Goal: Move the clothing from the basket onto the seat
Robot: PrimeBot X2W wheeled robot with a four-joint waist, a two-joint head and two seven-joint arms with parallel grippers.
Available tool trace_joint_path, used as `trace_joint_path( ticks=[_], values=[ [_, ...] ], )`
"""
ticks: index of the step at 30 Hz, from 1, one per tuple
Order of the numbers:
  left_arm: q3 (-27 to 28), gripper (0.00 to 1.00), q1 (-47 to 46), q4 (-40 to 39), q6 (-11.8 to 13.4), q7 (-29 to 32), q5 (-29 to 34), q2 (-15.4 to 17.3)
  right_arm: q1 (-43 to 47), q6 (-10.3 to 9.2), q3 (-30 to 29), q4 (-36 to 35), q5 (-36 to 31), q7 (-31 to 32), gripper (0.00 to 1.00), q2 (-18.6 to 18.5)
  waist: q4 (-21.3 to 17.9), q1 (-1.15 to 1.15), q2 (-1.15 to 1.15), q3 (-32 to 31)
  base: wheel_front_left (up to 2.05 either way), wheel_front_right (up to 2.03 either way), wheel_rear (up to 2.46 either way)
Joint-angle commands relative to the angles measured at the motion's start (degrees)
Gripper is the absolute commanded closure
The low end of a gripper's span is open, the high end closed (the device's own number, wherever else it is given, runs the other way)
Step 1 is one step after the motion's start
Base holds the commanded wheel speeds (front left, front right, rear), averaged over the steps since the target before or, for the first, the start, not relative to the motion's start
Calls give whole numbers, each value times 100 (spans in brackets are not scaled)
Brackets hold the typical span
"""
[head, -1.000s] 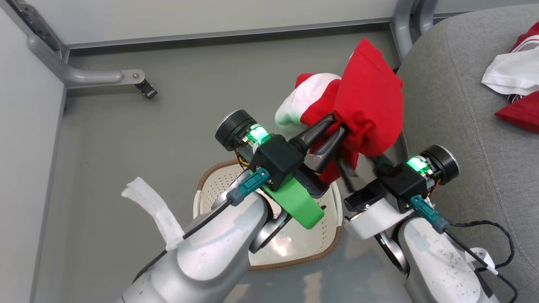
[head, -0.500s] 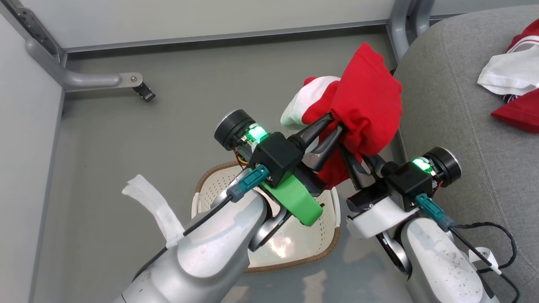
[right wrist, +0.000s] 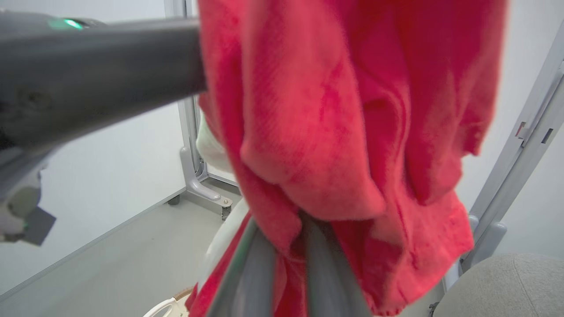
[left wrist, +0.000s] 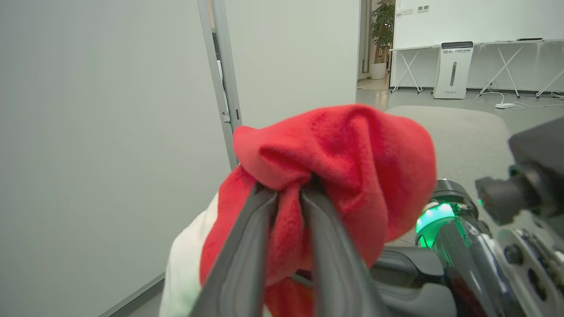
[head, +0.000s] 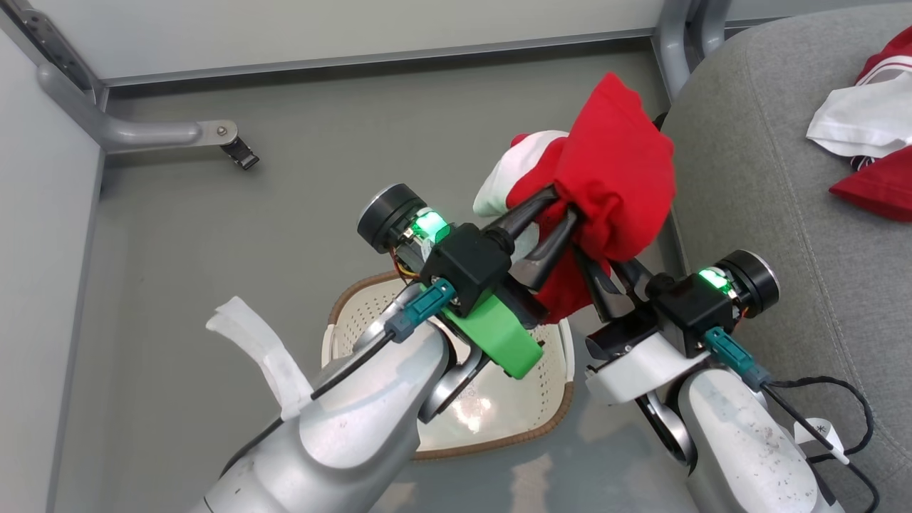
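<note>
Red clothing (head: 613,171) bunches at centre frame, left claw (head: 566,206) and right claw (head: 600,260) each pinching its folds

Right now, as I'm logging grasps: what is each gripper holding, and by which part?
Both hold the red garment: the left gripper pinches a bunched red fold, the right gripper another red fold close by.

The grey seat (head: 769,214) offers bare cushion along its left side; loose garments (head: 866,125) crowd its far right corner. A metal post (head: 673,35) stands at its upper-left edge (close beside the hanging red clothing (head: 620,178)). The floor (head: 214,235) left of the basket (head: 491,443) lies open.
</note>
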Motion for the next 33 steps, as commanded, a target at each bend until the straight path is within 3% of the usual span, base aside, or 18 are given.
trace_joint_path(
  ticks=[1, 20, 33],
  values=[
    [37, 0, -84, 18, 36, -19, 16, 23, 17, -4, -13, -3, 32, -13, 100, -18, -3, 0, 0, 4, 0, 0, 0],
    [98, 0, -30, 19, 52, -19, 152, 61, 35, -4, -96, -25, 126, -13, 100, -18, -87, 0, 0, 28, 0, 0, 0],
    [8, 0, 40, 97, 48, -12, 182, 193, 141, -4, -415, -95, 207, -13, 100, -18, -690, 0, 0, 170, 0, 0, 0]
  ],
)
